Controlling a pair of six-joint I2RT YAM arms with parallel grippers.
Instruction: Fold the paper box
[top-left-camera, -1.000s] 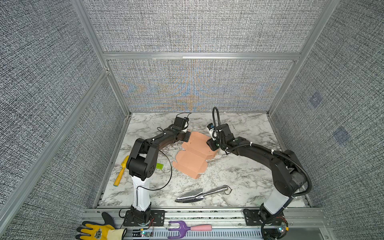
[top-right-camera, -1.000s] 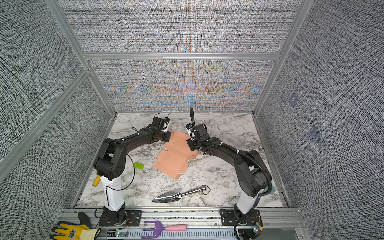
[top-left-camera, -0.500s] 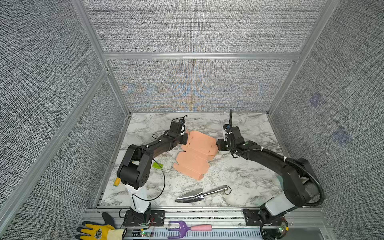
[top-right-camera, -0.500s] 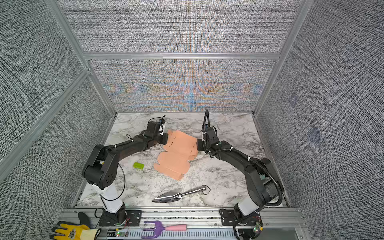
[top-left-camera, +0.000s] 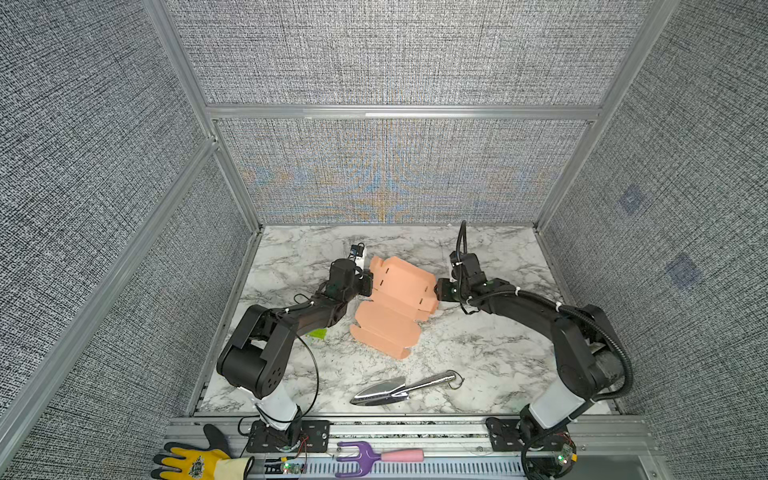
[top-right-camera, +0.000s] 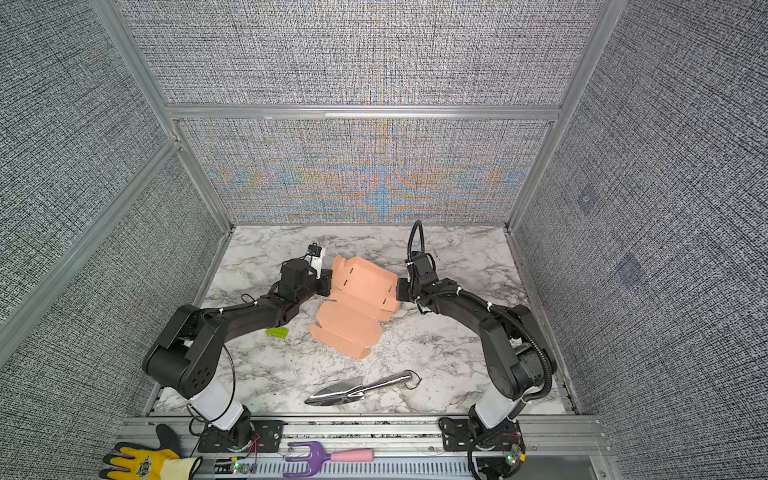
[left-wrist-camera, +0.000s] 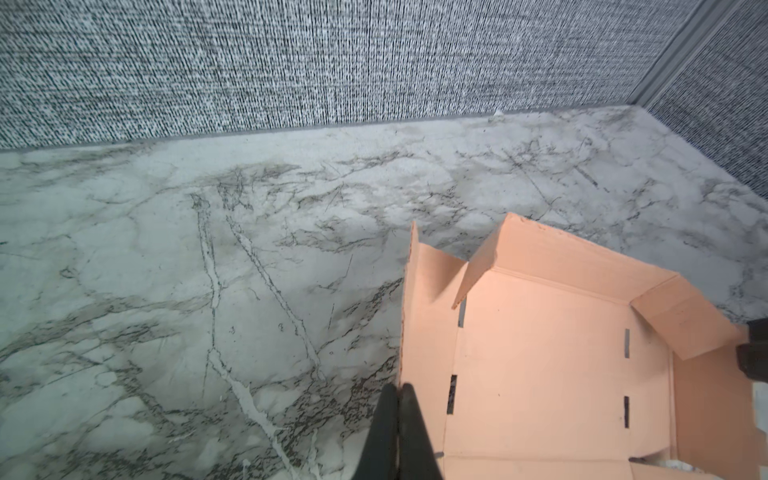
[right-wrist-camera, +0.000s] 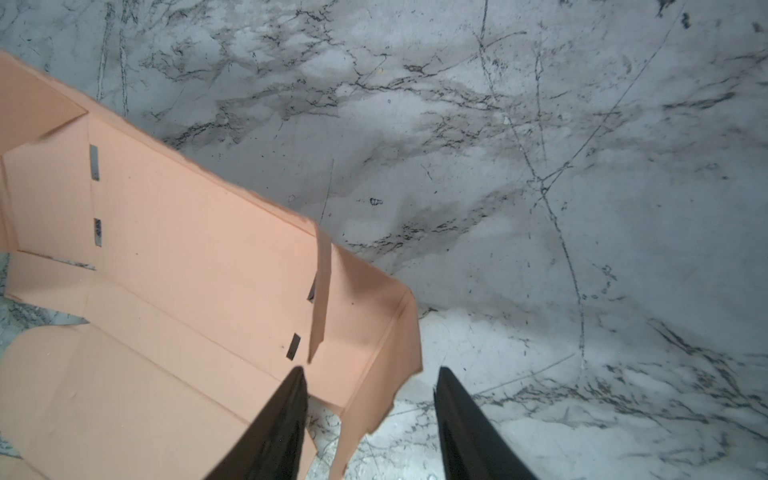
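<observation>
The salmon-pink paper box (top-left-camera: 395, 303) (top-right-camera: 357, 303) lies half unfolded in mid-table, its side flaps raised. My left gripper (top-left-camera: 368, 284) (top-right-camera: 328, 282) is at the box's left edge. In the left wrist view its fingertips (left-wrist-camera: 398, 388) are shut together, and the upright left flap (left-wrist-camera: 428, 316) runs straight into the seam between them. My right gripper (top-left-camera: 438, 293) (top-right-camera: 399, 293) is at the box's right edge. In the right wrist view it (right-wrist-camera: 372, 374) stands open astride the raised right flap (right-wrist-camera: 386, 332), one finger over the box floor and one over the marble.
A metal trowel (top-left-camera: 403, 388) (top-right-camera: 357, 388) lies toward the front. A small green brick (top-left-camera: 318, 333) (top-right-camera: 277, 332) sits beside the left arm. A yellow glove (top-left-camera: 195, 463) and a purple hand fork (top-left-camera: 374, 457) rest on the front rail. Grey walls close three sides.
My right gripper has drawn back from over the box to its right edge. The left arm's elbow has sunk toward the front. The box's side flaps stand higher.
</observation>
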